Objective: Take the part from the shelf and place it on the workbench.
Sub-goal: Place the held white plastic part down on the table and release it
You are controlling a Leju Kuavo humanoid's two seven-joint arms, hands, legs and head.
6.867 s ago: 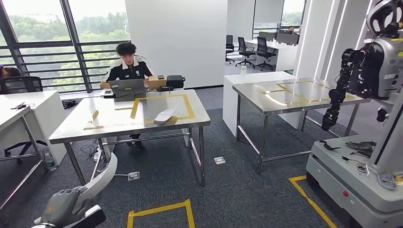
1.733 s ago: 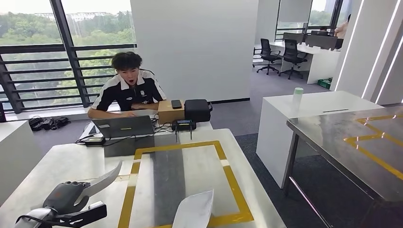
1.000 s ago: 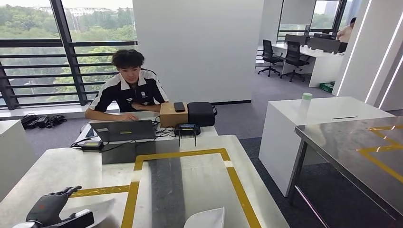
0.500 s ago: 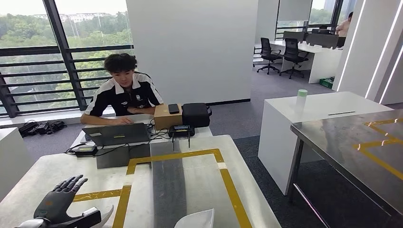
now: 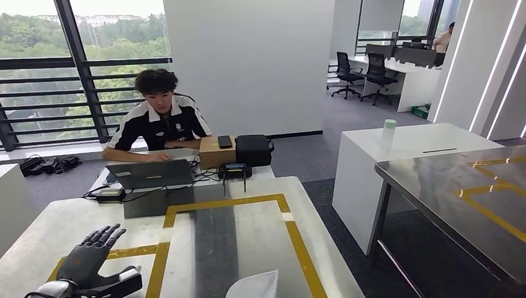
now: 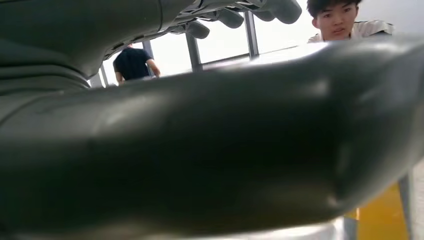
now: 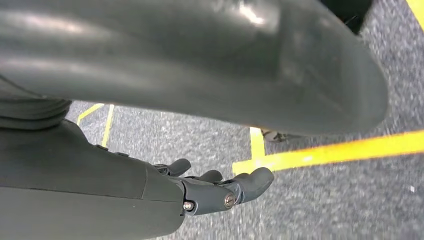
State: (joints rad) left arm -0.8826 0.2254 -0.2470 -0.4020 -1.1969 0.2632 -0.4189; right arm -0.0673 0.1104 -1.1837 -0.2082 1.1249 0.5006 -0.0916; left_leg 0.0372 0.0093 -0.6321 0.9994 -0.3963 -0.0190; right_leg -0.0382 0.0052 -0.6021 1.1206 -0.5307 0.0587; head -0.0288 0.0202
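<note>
Room: office with tall windows; pale steel counter [image 5: 260, 217] marked by a yellow tape rectangle [image 5: 291, 230]
Part: white curved plastic part [image 5: 253, 285] lies on the counter at the near edge, inside the tape
Head view: left hand [image 5: 87, 261] over the counter's left end, dark fingers spread, holding nothing; seated person [image 5: 155, 121] behind a grey laptop [image 5: 152, 174]
Right wrist view: right hand [image 7: 220, 192] above grey carpet, fingers loosely extended, gripping nothing
</note>
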